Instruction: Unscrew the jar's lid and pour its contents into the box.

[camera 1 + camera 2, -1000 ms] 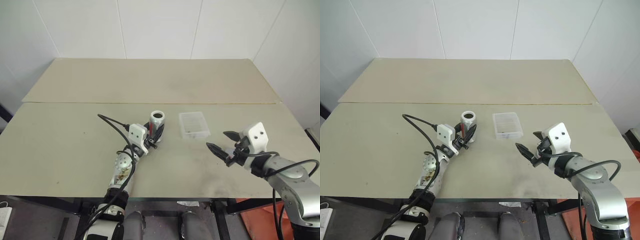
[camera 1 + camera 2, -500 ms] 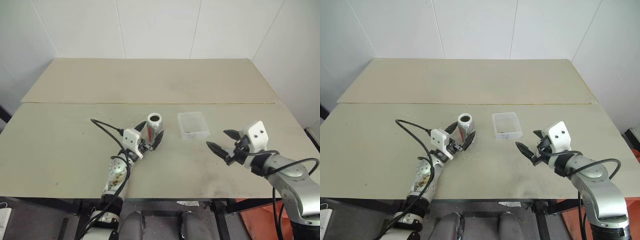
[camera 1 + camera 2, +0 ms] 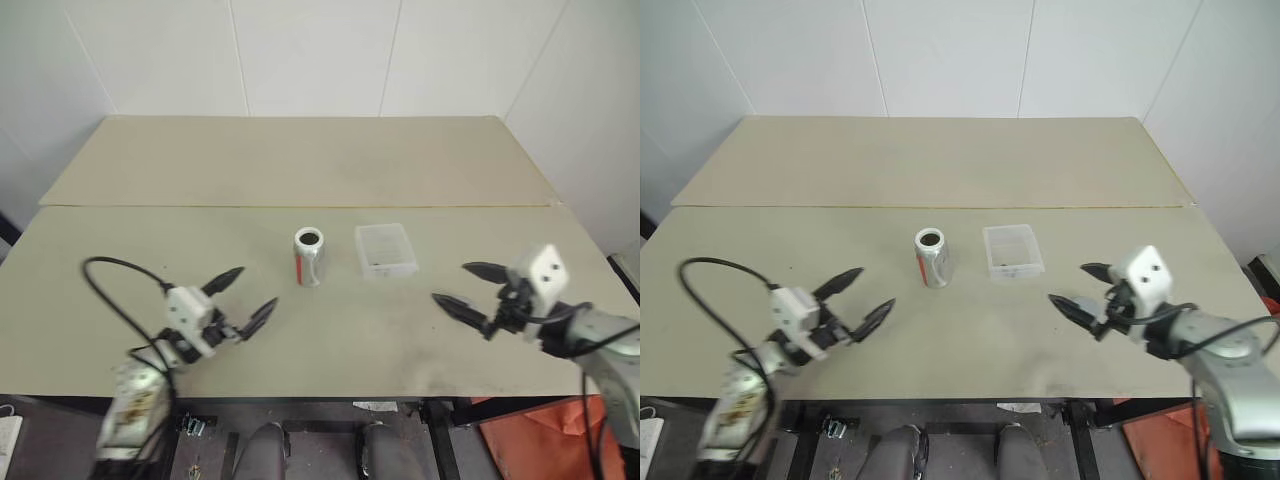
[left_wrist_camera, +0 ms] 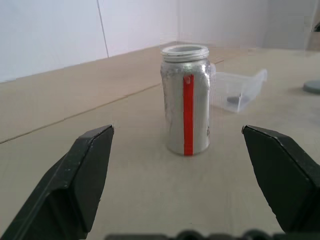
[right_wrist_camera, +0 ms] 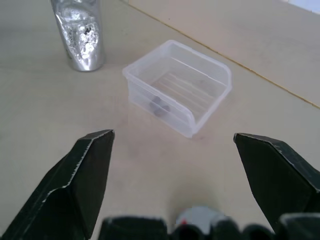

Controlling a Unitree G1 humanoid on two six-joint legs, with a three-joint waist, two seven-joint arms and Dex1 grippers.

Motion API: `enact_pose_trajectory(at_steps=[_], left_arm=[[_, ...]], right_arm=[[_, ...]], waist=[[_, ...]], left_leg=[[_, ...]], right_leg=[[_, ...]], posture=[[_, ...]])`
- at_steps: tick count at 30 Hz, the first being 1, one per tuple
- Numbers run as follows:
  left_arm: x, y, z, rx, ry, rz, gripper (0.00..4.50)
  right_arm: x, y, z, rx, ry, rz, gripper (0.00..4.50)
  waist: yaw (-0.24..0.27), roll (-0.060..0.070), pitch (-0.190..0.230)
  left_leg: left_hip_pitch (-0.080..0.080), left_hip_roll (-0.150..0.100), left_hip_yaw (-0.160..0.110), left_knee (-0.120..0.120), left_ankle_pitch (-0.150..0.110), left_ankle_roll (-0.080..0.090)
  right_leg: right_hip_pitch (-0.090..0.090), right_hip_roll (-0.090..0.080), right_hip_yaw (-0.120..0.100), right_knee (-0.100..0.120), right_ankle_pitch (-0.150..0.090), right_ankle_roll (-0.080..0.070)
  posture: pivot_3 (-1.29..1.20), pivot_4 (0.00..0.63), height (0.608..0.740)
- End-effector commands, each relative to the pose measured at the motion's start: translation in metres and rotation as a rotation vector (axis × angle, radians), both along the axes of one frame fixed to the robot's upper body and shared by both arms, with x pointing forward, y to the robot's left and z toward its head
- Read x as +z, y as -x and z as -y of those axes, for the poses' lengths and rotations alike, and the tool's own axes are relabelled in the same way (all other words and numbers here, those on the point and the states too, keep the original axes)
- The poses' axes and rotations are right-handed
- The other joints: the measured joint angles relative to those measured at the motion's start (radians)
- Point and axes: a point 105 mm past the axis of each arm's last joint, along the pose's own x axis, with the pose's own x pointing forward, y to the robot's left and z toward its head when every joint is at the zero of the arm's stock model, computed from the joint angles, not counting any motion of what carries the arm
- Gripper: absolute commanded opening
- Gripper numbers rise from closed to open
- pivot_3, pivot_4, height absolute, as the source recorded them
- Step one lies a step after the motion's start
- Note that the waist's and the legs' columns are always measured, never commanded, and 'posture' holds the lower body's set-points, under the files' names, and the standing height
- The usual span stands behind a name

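A beige table (image 3: 120, 260) stands against white walls. The box (image 3: 386, 250) lies just right of the jar (image 3: 308, 257); a small dark piece lies inside it, so the pour looks done. The jar stands upright, mouth open, apparently set down empty. The lid (image 5: 199, 216) lies near the box. Left gripper (image 3: 240, 296) and right gripper (image 3: 467, 286), both spread and empty, flank the jar, well apart.

Even, bright, diffuse light, shadows soft and faint. Left arm (image 3: 150, 370) smeared by motion blur in head views. Glare speckles on jar (image 5: 80, 30). Wrist views: fingers (image 4: 75, 180) slightly soft.
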Motion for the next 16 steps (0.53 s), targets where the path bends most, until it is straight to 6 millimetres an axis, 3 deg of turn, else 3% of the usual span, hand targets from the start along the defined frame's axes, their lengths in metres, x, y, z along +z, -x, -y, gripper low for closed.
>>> enact_pose_trajectory(at_steps=[1,3,8,11,16], left_arm=[[0.043,0.02,-0.027,-0.115,-0.029,0.015,4.47],[0.067,0.033,-0.046,-0.159,-0.057,-0.013,4.47],[0.107,0.056,-0.066,-0.172,-0.112,-0.026,4.47],[0.113,0.067,-0.066,-0.158,-0.144,-0.044,4.47],[0.102,0.074,-0.063,-0.128,-0.159,-0.081,4.47]], right_arm=[[0.029,0.012,0.025,0.097,0.075,0.075,4.5],[0.039,0.012,0.038,0.114,0.129,0.086,4.5],[0.05,0.004,0.057,0.087,0.171,0.11,4.5],[0.047,0.003,0.055,0.101,0.176,0.108,4.5],[0.039,-0.001,0.045,0.129,0.164,0.098,4.5]], waist=[[-0.002,0.0,0.0],[-0.006,0.0,0.001],[-0.012,-0.001,0.002],[-0.01,0.0,0.002],[-0.009,0.0,0.002]], left_leg=[[0.0,0.0,0.0,0.0,0.0,0.0],[0.0,0.001,0.001,-0.001,0.0,0.0],[0.002,0.002,0.004,-0.004,0.0,0.0],[0.001,0.002,0.007,-0.008,0.0,0.0],[-0.004,0.003,0.008,-0.01,0.0,0.0]], right_leg=[[0.0,0.0,0.0,0.0,0.0,-0.001],[-0.001,0.0,0.0,0.0,-0.001,-0.002],[-0.003,0.0,0.0,0.0,-0.002,-0.003],[-0.007,-0.001,0.002,0.0,-0.003,-0.004],[-0.014,0.001,0.003,0.003,-0.002,-0.003]], posture=[[0.0,0.15,0.74],[0.0,0.15,0.74],[0.0,0.15,0.74],[0.0,0.15,0.74],[0.0,0.15,0.74]])
